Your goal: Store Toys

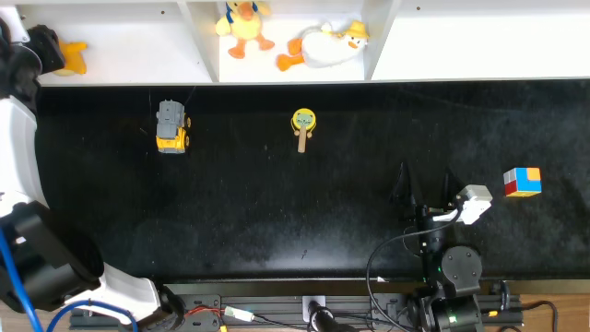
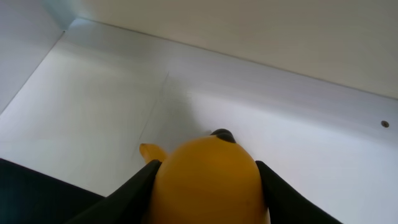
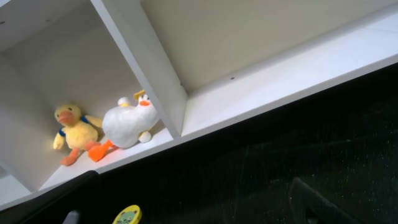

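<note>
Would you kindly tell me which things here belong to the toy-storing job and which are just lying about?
Job: shelf, yellow duck plush, white goose plush, orange toy between the left fingers, toy truck, yellow rattle, coloured cube.
Lying about: blue cable at the front edge.

Black desk: matte, w/ faint pale scuffs & dust specks across its middle. Dark metal rail runs along desk's near edge, full width. Blue cable loops at desk's near-left corner. Thin black cable arcs over desk's near-right part, then drops past the edge. Small white-orange plug w/ red wire sits just off desk's near edge, left of centre. Strip of wood floor shows beyond desk's near-right corner.
</note>
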